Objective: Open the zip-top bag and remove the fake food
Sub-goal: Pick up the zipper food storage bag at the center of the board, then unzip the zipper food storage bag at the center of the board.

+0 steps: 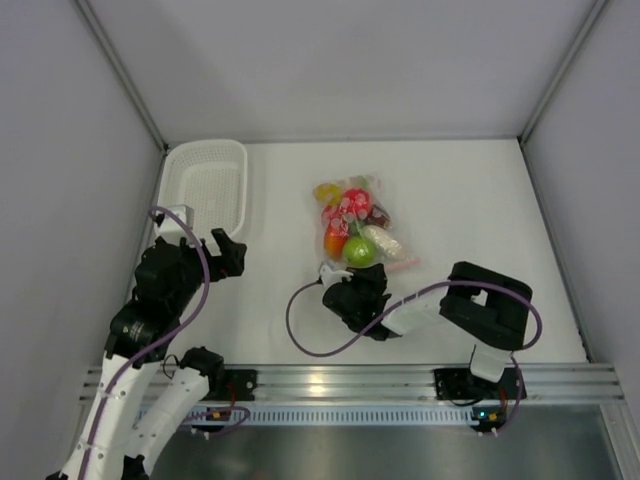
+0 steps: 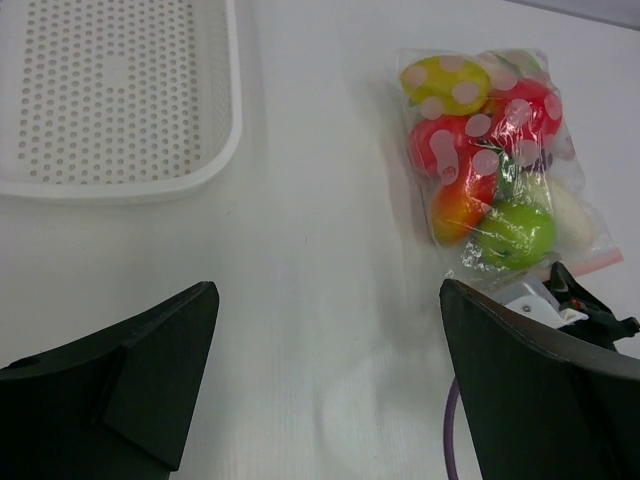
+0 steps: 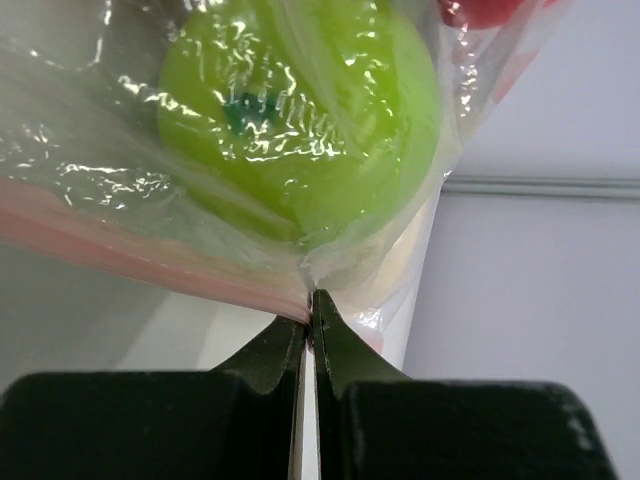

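Right claw (image 3: 310,312), stretched leftward, pinches zip-top bag (image 3: 110,190) edge

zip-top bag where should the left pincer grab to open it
Probably the zip-top bag's pink zip strip on the near edge, beside the right pincer shut on it, coming from the left. The strip lies flat; fake food bulges elsewhere.

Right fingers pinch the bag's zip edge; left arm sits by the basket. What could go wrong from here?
1. The right gripper holds only a sliver of the pink zip strip between its fingers; a pull may slip it free.
2. The left gripper is open, off the zip-top bag, so pulling would likely drag the whole bag instead of parting the zip.
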Robot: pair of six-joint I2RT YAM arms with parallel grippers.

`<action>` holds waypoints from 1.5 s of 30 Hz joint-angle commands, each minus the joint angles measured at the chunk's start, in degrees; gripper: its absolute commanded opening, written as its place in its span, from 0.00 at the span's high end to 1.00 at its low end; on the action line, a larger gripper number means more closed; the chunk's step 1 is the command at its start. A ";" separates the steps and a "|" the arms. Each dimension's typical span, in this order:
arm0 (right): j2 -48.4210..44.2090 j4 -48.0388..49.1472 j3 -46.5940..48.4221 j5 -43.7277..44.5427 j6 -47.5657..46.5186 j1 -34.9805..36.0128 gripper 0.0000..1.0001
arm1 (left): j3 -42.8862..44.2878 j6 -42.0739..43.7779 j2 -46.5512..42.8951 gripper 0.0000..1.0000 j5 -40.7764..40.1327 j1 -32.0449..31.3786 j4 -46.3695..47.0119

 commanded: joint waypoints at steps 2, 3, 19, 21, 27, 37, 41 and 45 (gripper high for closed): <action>-9.76 -13.24 4.02 -0.54 9.94 1.51 1.00 | 0.32 0.89 0.86 0.02 0.96 -0.24 2.97; -12.29 -15.28 4.63 -1.07 10.83 1.68 1.00 | 0.41 0.98 0.86 0.02 1.14 -0.24 2.97; -27.17 -46.83 19.93 -8.10 20.41 2.83 1.00 | 0.59 -3.85 2.36 0.02 45.96 -0.24 19.05; -28.39 -49.65 22.74 -8.10 20.94 2.83 1.00 | 0.15 -5.08 1.92 0.02 45.97 -0.24 21.59; -31.12 -61.51 30.73 -11.70 22.43 2.83 1.00 | -6.17 -13.95 1.65 0.02 46.85 -0.32 35.89; -33.41 -74.09 42.16 -21.98 24.90 2.91 1.00 | -14.43 -13.09 5.17 0.02 44.73 -8.31 59.26; -33.50 -76.47 43.93 -24.18 25.42 2.83 1.00 | -18.39 -3.01 4.47 0.02 44.83 -16.73 65.54; -33.76 -77.09 44.28 -24.28 27.17 2.91 1.00 | -20.06 2.47 6.48 0.02 41.93 -22.64 66.34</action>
